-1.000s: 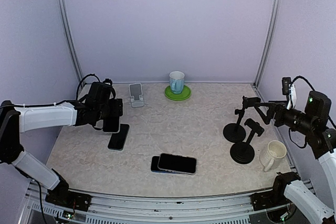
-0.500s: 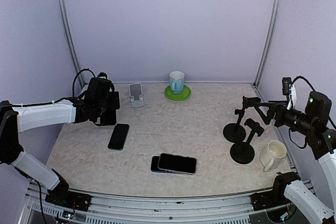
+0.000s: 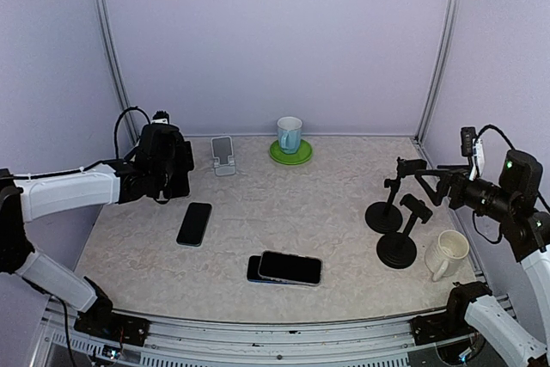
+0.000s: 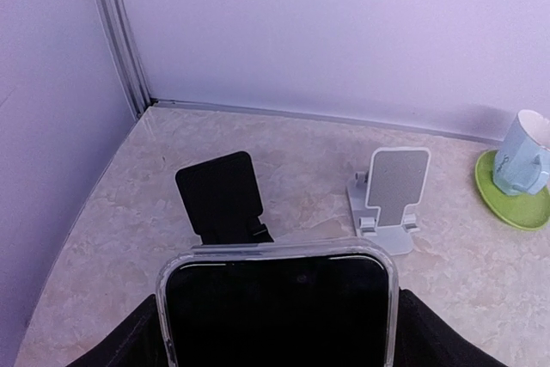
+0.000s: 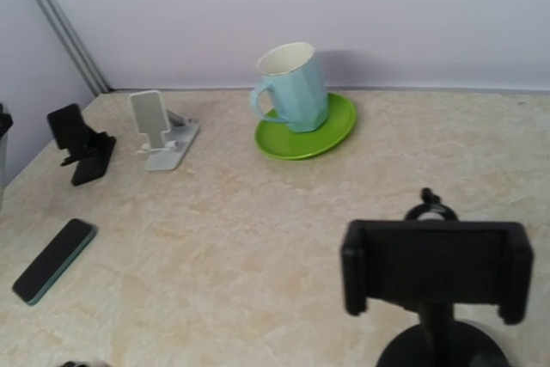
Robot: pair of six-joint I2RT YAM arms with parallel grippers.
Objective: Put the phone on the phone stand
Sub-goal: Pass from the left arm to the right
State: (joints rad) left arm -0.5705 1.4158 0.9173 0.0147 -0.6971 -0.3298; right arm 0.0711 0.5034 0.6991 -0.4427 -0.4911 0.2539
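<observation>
My left gripper [image 3: 174, 180] is shut on a phone in a clear case [image 4: 277, 308] and holds it upright above the table at the back left. A black phone stand [image 4: 220, 196] is just beyond the phone's top edge. A grey phone stand [image 4: 391, 199] is to its right, and also shows in the top view [image 3: 223, 156]. In the top view the gripper and phone hide most of the black stand. My right gripper [image 3: 434, 185] hangs at the far right with its fingers apart and empty. Its fingers do not show in the right wrist view.
A dark phone [image 3: 194, 223] lies flat near the left gripper. Two stacked phones [image 3: 285, 268] lie at the front centre. Two black clamp stands [image 3: 384, 212] [image 3: 398, 249] and a white mug [image 3: 450, 253] are at the right. A blue mug [image 3: 290, 134] sits on a green saucer [image 3: 301, 157].
My left gripper has risen and moved back and left with the phone, away from the dark phone on the table and toward the black stand. The right arm has not moved.
</observation>
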